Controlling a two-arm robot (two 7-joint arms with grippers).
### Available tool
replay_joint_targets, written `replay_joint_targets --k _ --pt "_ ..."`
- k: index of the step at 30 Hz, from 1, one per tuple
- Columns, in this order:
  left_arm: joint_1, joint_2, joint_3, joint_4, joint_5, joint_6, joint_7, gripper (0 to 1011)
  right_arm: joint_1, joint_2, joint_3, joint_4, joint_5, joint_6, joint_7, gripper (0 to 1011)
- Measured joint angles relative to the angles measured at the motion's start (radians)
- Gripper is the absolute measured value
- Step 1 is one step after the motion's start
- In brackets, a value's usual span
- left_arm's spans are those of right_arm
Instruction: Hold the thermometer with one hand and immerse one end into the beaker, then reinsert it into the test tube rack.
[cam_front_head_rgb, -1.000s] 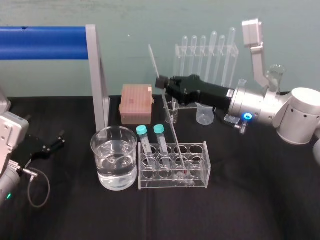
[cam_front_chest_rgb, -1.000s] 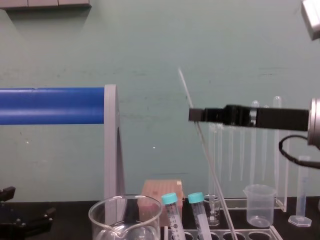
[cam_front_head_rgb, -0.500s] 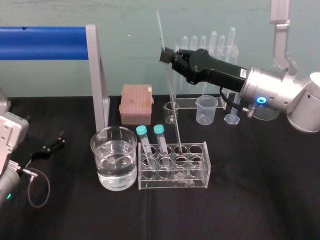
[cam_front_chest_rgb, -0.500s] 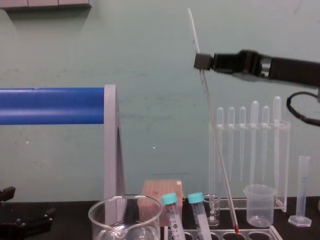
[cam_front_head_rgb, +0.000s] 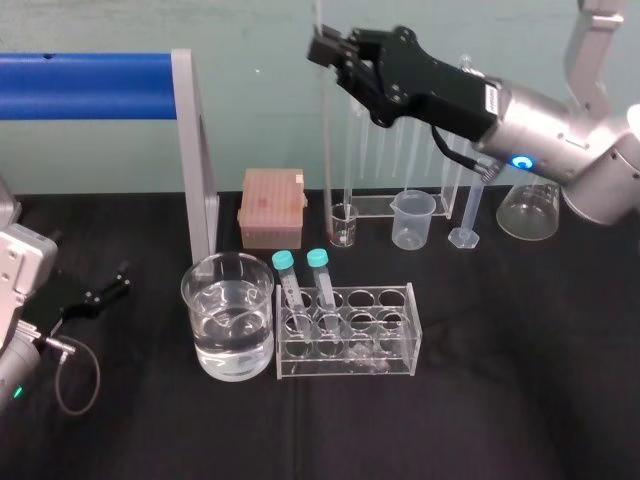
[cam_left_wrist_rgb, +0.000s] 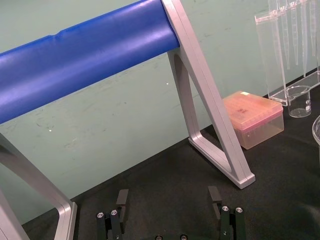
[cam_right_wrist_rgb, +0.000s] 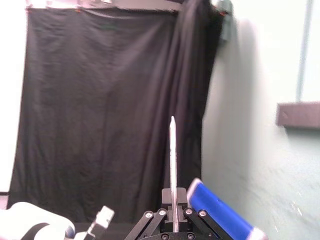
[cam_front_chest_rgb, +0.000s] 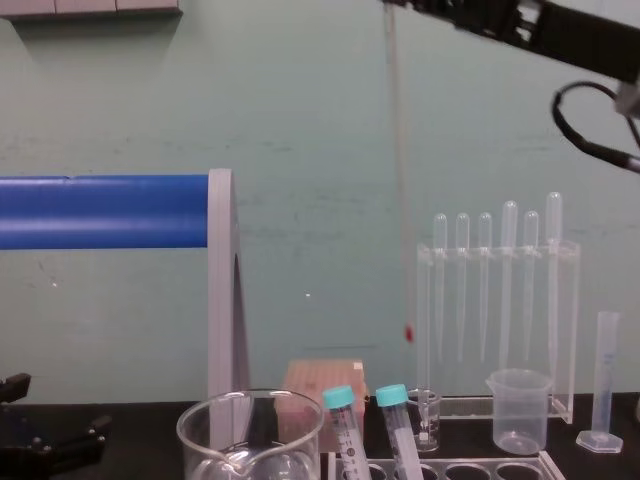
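**Right gripper** (cam_front_head_rgb: 322, 47): raised high over the rear middle of the bench, arm reaching in from the right. Fingers were pinched on the thermometer (cam_front_chest_rgb: 398, 180) near its upper end. In the right wrist view the rod (cam_right_wrist_rgb: 172, 170) stood straight out from between the closed fingers (cam_right_wrist_rgb: 165, 216).

**Thermometer**: hung nearly upright, free of both vessel and rack. In the chest view its red tip was well above the teal tube caps and in front of the pipette stand (cam_front_chest_rgb: 500, 300).

**Beaker** (cam_front_head_rgb: 205, 345): near the front of the bench, left of centre, and part filled with clear liquid.

**Test tube rack** (cam_front_head_rgb: 392, 352): front centre, just beside the beaker's right side. Two teal-capped tubes (cam_front_head_rgb: 284, 262) stood in its left holes.

**Left gripper** (cam_left_wrist_rgb: 169, 210): parked low at the bench's left edge, fingers spread apart.

**Pink tip box** (cam_front_head_rgb: 272, 207): behind the beaker and rack, toward the rear of the bench.
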Motion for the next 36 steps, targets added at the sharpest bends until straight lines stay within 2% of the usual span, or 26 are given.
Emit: replay_joint_targets --k 7,10,15,20,26,36 --pt "0.000 0.000 0.000 0.000 0.000 0.000 0.000 1008 0.070 -0.088 -0.034 0.085 -0.008 -0.054 0.089 55" --pt "0.000 0.000 0.000 0.000 0.000 0.000 0.000 1008 0.093 -0.135 -0.050 0.134 0.005 -0.056 0.119 54" --pt "0.000 0.000 0.000 0.000 0.000 0.000 0.000 1008 0.109 -0.181 -0.065 0.193 0.024 -0.041 0.137 54" --pt "0.000 0.000 0.000 0.000 0.000 0.000 0.000 1008 0.114 -0.215 -0.078 0.257 0.038 -0.009 0.150 54" --pt "0.000 0.000 0.000 0.000 0.000 0.000 0.000 1008 0.115 -0.239 -0.089 0.317 0.041 0.002 0.166 54" --pt "0.000 0.000 0.000 0.000 0.000 0.000 0.000 1008 0.143 -0.297 -0.094 0.454 0.006 -0.064 0.225 54"
